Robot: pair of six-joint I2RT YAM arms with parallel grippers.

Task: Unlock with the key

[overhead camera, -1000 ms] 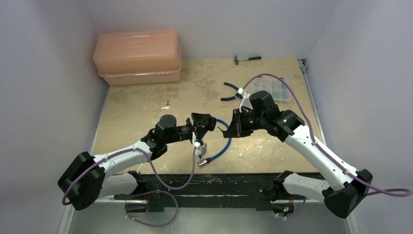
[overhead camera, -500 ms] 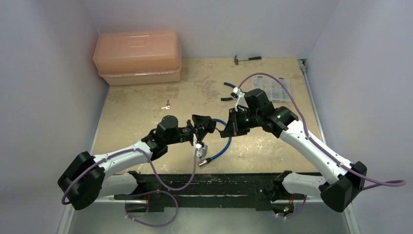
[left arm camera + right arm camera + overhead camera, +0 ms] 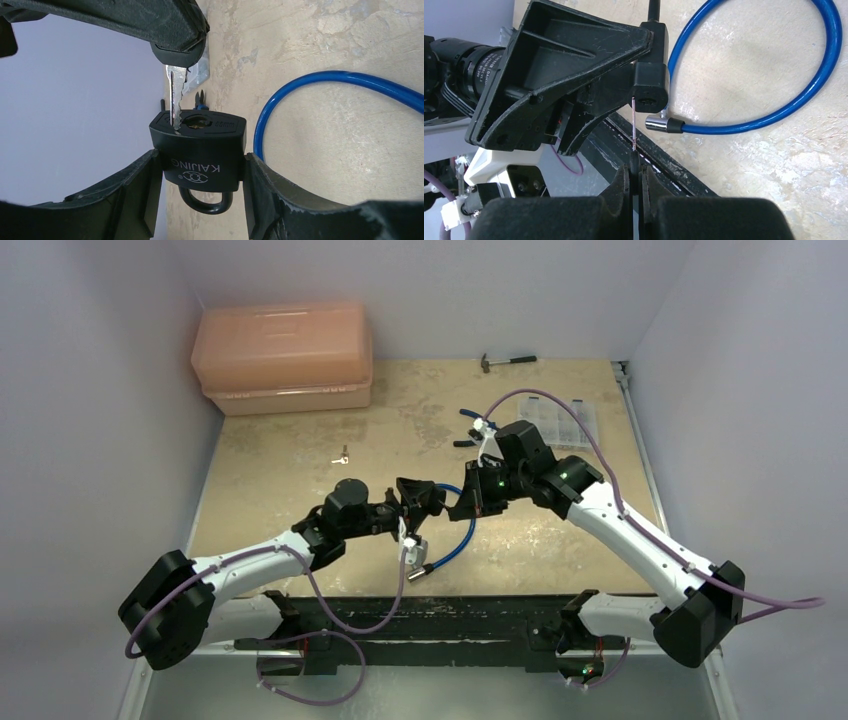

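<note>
The beige, mottled tabletop [image 3: 280, 490] carries a salmon plastic toolbox [image 3: 283, 358] in its far left corner, a small hammer [image 3: 507, 361] at the far edge, a clear compartment box [image 3: 562, 423], blue-handled pliers [image 3: 466, 415], a small silver key [image 3: 342, 456] and a looped blue cable [image 3: 462, 538].

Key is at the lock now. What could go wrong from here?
The key seems to rest its tip on the padlock face beside the keyhole, not in it; pushing could make it skate off.
The right gripper pinches only the key's head, so the key could twist.
The left gripper clamps the padlock by its sides; pressure might tilt it.
</note>
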